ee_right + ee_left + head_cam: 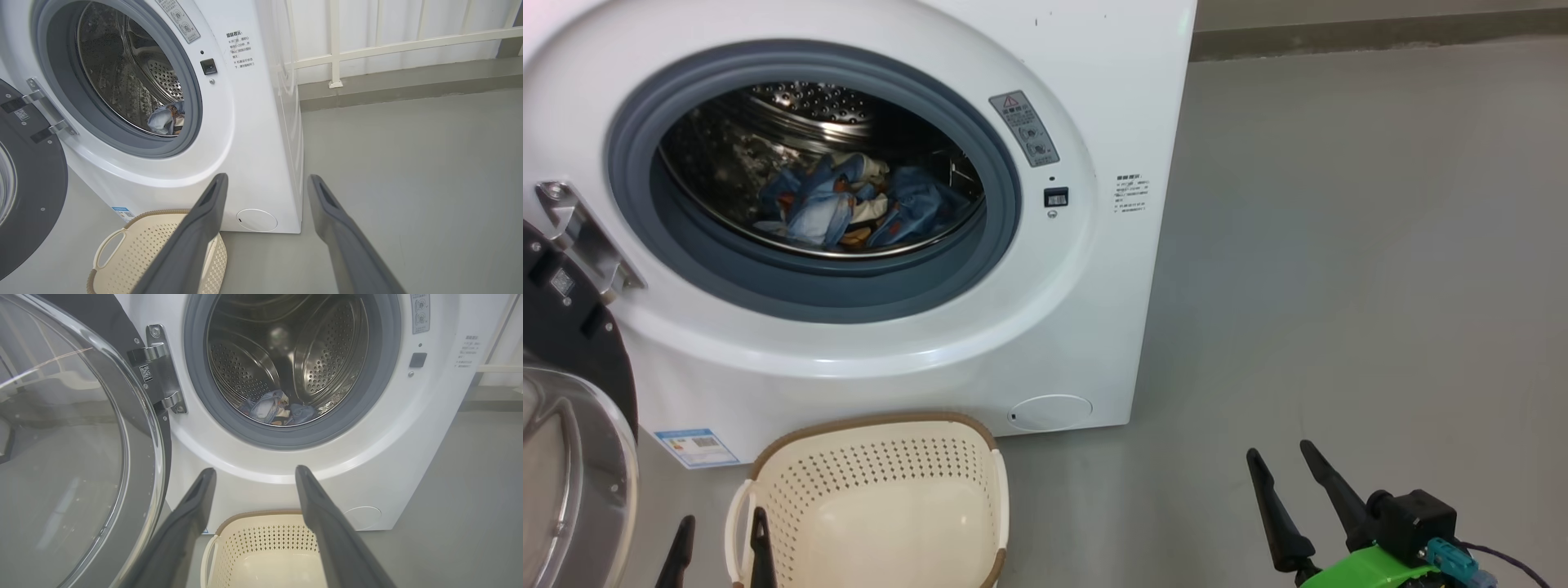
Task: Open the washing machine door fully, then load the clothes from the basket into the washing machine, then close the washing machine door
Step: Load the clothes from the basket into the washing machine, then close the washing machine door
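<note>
The white washing machine [1094, 98] stands with its round door [568, 408] swung open to the left on a metal hinge [584, 237]. Light-blue clothes [849, 204] lie in the steel drum, also seen as clothes [278, 410] and clothes [165, 118]. The cream basket [882, 506] sits on the floor before the machine, with nothing inside that I can see. My left gripper [723, 531] is open at the basket's left handle; in its wrist view the left gripper [253, 473] points at the machine front above the basket [265, 555]. My right gripper [1282, 457] is open over bare floor to the right.
Grey floor [1380, 286] stretches to the right of the machine. A low wall ledge and white railing [388, 45] run behind it. The open door's glass bowl [61, 457] bulges close on the left of my left arm.
</note>
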Controlling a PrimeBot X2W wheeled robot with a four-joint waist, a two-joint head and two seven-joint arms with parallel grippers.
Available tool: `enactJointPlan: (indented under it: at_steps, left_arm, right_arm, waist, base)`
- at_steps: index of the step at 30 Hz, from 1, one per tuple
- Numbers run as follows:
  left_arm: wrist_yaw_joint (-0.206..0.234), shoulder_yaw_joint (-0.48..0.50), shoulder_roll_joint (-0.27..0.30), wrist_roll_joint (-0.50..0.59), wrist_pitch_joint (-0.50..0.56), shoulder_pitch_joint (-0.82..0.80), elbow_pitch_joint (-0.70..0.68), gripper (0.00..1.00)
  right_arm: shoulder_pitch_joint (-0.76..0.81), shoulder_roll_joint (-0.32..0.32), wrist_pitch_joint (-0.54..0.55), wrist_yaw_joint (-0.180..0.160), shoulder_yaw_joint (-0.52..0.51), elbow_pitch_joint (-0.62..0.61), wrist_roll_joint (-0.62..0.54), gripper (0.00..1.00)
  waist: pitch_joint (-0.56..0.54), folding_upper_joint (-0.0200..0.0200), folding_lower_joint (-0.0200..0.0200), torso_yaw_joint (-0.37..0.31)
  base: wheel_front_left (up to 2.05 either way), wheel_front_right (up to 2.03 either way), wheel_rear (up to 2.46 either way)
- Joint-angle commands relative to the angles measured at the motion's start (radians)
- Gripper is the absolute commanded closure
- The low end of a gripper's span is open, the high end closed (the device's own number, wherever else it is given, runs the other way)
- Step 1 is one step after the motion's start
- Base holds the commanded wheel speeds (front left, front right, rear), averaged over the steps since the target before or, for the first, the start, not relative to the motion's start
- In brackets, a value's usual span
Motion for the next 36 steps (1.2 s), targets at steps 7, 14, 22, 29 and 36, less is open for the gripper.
enactJointPlan:
  at_steps: [7,14,22,29,36]
  left_arm:
    - [0.0,0.035,-0.007,0.008,-0.005,-0.003,-0.011,0.0]
    - [-0.001,0.038,-0.012,0.009,-0.005,-0.002,-0.006,0.0]
    - [0.0,0.045,-0.016,0.002,-0.005,-0.006,-0.001,0.0]
    - [0.004,0.049,-0.019,-0.001,-0.005,-0.011,-0.004,0.0]
    - [-0.008,0.063,-0.019,0.003,-0.005,-0.025,0.007,0.0]
  right_arm:
    - [0.007,-0.011,-0.012,0.002,0.028,-0.032,-0.017,0.0]
    - [0.009,-0.012,-0.012,0.002,0.034,-0.031,-0.026,0.0]
    - [0.008,-0.012,-0.012,0.002,0.034,-0.03,-0.027,0.0]
    - [0.006,-0.007,-0.012,0.002,0.034,-0.023,-0.024,0.0]
    - [0.001,-0.003,-0.012,0.002,0.031,-0.021,-0.027,0.0]
  waist:
    - [-0.017,-0.0001,0.0,0.0]
    - [-0.026,-0.0001,0.0,0.003]
    - [-0.026,-0.0001,0.0,0.007]
    - [-0.027,-0.0001,0.0,0.008]
    - [-0.024,-0.0001,0.0,0.006]
  base:
    - [0.0,0.0,0.0]
    - [0.0,0.0,0.0]
    - [0.0,0.0,0.0]
    - [0.0,0.0,0.0]
    - [0.0,0.0,0.0]
